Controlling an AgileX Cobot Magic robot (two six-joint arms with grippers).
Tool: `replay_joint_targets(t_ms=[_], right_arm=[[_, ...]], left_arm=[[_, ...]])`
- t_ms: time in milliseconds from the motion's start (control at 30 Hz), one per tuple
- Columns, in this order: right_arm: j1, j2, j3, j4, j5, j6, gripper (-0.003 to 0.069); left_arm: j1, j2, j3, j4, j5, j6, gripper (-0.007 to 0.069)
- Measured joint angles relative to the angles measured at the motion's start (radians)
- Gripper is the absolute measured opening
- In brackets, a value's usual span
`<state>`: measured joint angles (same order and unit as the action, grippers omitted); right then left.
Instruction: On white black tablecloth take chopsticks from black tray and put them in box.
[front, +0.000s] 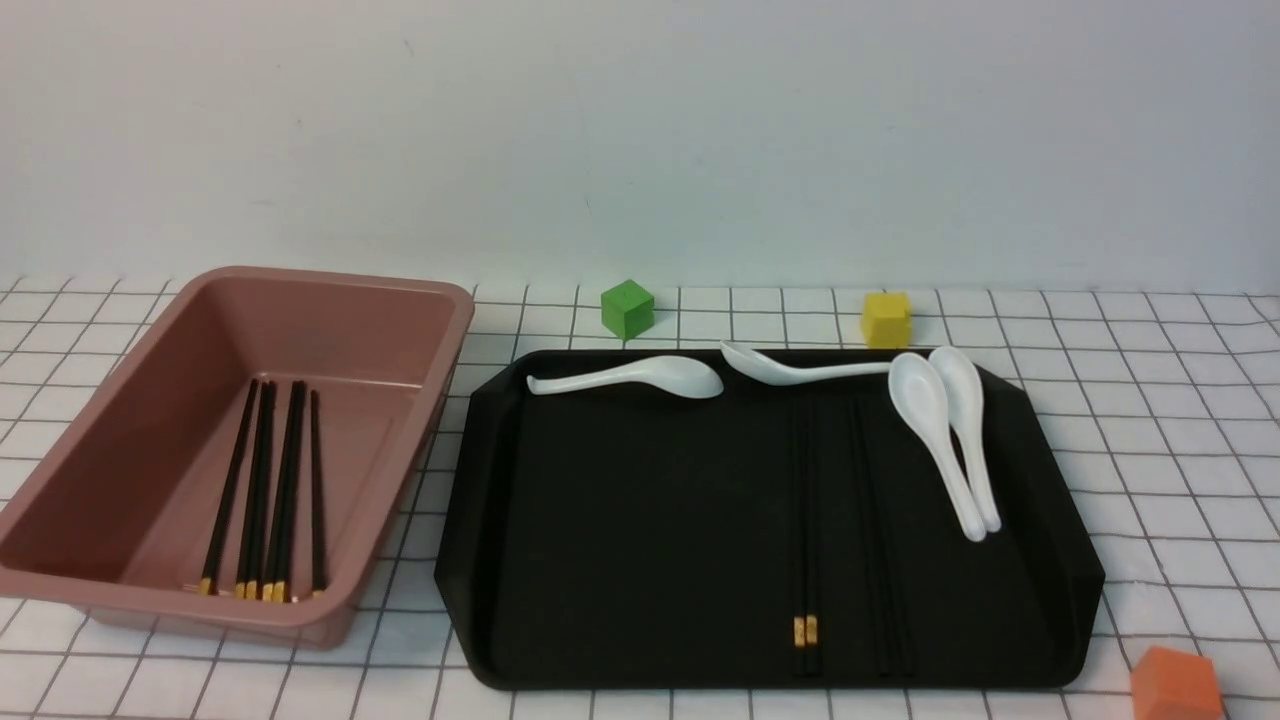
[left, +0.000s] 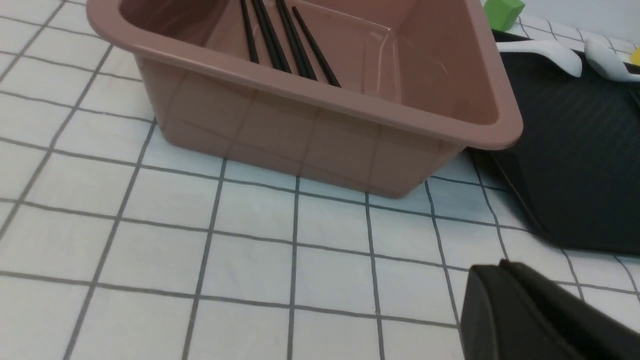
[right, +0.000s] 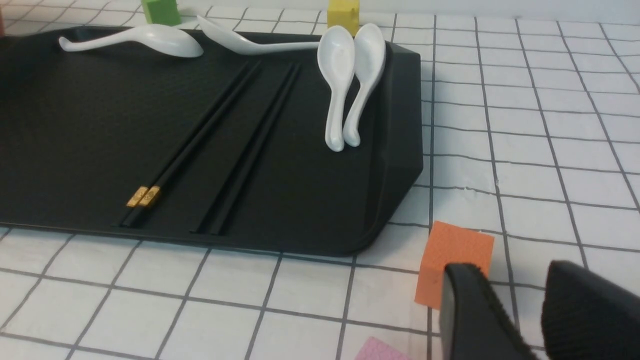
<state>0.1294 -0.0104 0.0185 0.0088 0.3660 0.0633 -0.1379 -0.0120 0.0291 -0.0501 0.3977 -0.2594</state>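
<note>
Orange cube (front: 1176, 685), 1, nearest. Chopsticks (front: 812, 500): 4 in tray (front: 640, 560), 6 in box (front: 400, 480). Spoons (front: 680, 376): 4, on tray. Left end effector (left: 496, 267) closed, right end effector (right: 511, 270) open; both empty.

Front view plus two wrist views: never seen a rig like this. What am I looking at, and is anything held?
It's a two-armed robot, each arm ending in a gripper. The front view looks forward from between the arms; neither arm shows there. The other two pictures come from cameras on the wrists.

On the gridded tablecloth stands a pink box on the robot's left, with several black chopsticks inside. Beside it, the black tray carries more chopsticks and four white spoons. Green, yellow and orange cubes sit around the tray.

Nothing is held: the left gripper is shut and empty, the right gripper open and empty.
</note>
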Motion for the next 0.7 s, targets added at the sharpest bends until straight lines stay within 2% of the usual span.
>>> replay_joint_targets(t_ms=[700], right_arm=[[0.000,0.000,0.000,0.001,0.000,0.000,0.0240]], left_arm=[[0.000,0.000,0.000,0.008,-0.005,0.000,0.0011]])
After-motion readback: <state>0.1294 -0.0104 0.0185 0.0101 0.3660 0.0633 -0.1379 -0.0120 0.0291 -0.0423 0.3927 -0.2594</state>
